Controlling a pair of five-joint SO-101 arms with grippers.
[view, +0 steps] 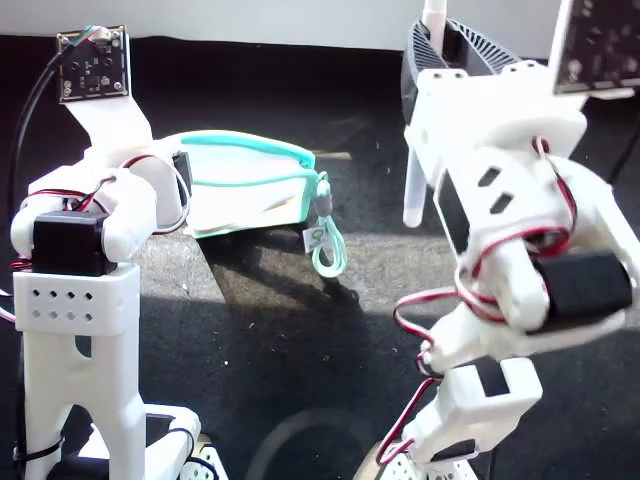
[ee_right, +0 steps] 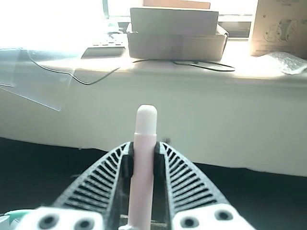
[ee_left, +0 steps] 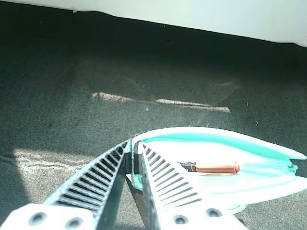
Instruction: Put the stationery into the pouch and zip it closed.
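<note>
Pouch (view: 250, 185) open on table (view: 300, 330), left claw (ee_left: 133, 163) clamped on rim, crayon (ee_left: 211, 167) inside. Right claw (ee_right: 144, 160) clamped on pen (ee_right: 145, 129), upright beside pouch. Advise: tilt pen, align with opening, lower before release.

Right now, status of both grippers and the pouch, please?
Left gripper shut on pouch rim; pouch open, crayon inside. Right gripper shut on white pen, held upright. Nothing in the way.

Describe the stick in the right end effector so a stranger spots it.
On the dark table, find the mint pouch. Beside it the right end effector clamps a pale pink, round-tipped stick, unlike the reddish crayon lying inside the pouch.
</note>
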